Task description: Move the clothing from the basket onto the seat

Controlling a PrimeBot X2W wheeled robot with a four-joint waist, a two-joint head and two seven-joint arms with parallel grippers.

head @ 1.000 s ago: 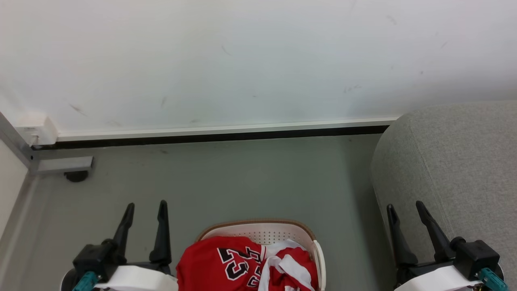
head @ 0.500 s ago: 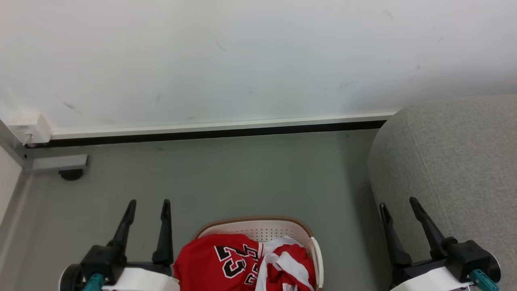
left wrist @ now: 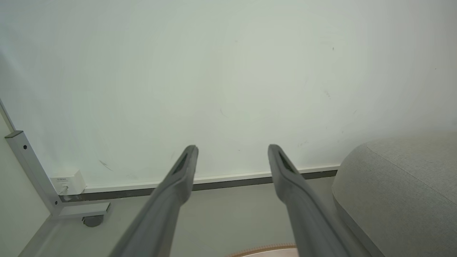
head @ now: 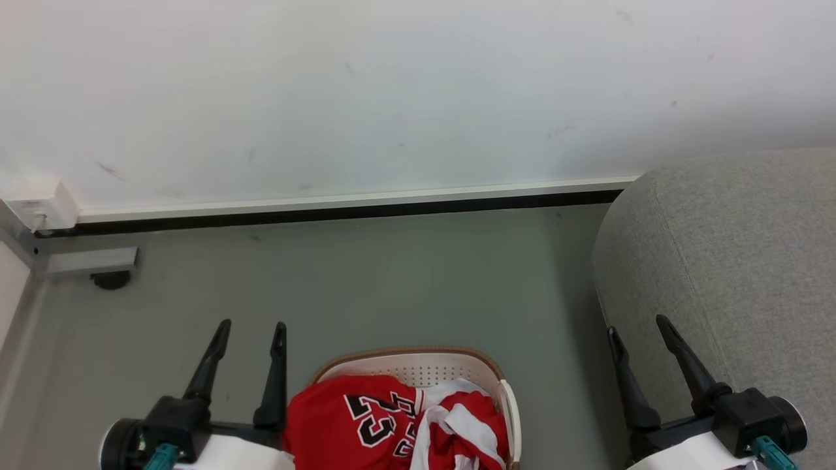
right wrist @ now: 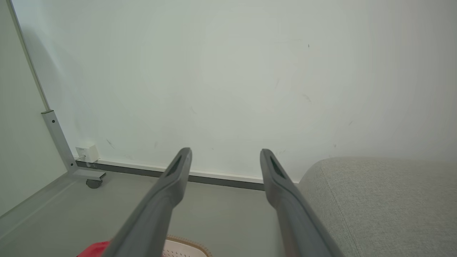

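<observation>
The clothing (head: 392, 424), red with white trim and a black-and-white 23, lies bunched in the basket (head: 424, 372) at the bottom centre of the head view. The grey seat (head: 731, 261) fills the right side there. My left gripper (head: 253, 326) stands open just left of the basket, holding nothing. My right gripper (head: 637, 323) is open in front of the seat's left edge. In the left wrist view the open left gripper (left wrist: 232, 148) faces the wall, with the seat (left wrist: 400, 192) at right. The right wrist view shows the right gripper (right wrist: 225, 151) open, the seat (right wrist: 375, 203) and a red corner of clothing (right wrist: 94, 250).
A white wall (head: 392, 98) with a dark baseboard (head: 326, 214) closes the far side. A metal frame leg with a caster (head: 108, 279) and a small white box (head: 39, 203) sit at the far left. Grey floor (head: 405, 281) lies between basket and wall.
The head camera has tilted, so the whole scene sits slightly higher and to the left. Both grippers stay open and hold nothing.
</observation>
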